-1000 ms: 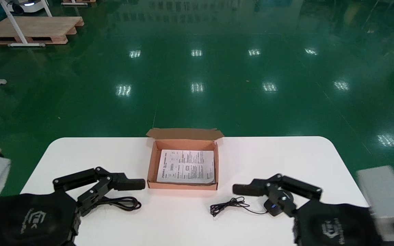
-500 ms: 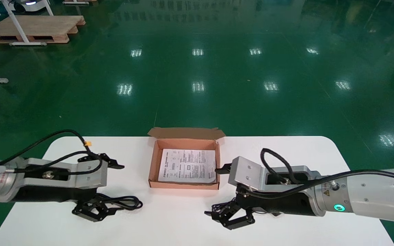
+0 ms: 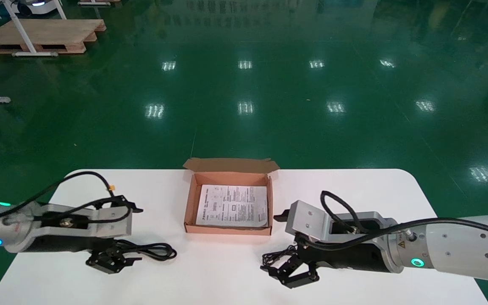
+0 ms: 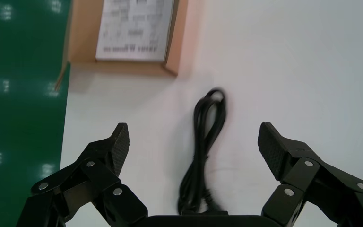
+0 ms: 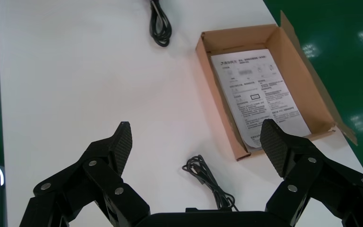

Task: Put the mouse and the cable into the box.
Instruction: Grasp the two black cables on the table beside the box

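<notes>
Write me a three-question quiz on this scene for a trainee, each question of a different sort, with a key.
1. What lies inside the box?
2. The left tool is poised over: A the black cable; B the box; C a keyboard.
3. True or false: the right tool, by the thin mouse wire, stands open.

Key: 1. A printed sheet, and nothing else. 2. A. 3. True.
</notes>
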Robot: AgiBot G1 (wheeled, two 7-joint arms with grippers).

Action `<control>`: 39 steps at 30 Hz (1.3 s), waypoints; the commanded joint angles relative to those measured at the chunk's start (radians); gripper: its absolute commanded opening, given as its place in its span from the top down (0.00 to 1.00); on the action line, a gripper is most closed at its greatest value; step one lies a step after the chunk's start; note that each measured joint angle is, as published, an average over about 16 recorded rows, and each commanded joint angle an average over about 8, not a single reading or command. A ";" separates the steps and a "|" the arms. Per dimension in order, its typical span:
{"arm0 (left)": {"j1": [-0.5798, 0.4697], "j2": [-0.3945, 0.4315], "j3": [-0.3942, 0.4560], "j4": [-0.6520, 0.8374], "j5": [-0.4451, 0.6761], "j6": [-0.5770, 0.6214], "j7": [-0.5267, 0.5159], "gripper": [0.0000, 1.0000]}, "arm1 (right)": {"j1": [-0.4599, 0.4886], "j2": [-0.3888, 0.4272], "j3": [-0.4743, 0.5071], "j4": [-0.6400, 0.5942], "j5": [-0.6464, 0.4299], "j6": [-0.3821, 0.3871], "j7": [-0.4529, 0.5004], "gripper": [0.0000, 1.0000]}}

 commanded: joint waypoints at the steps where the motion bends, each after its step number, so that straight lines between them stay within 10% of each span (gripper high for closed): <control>1: 0.006 0.025 0.016 0.025 0.056 -0.050 0.020 0.00 | -0.002 -0.002 -0.005 0.000 -0.015 0.009 0.014 0.00; 39: -0.082 0.269 0.100 0.600 0.176 -0.227 0.382 0.00 | 0.037 -0.052 -0.079 -0.035 -0.177 0.016 0.022 0.00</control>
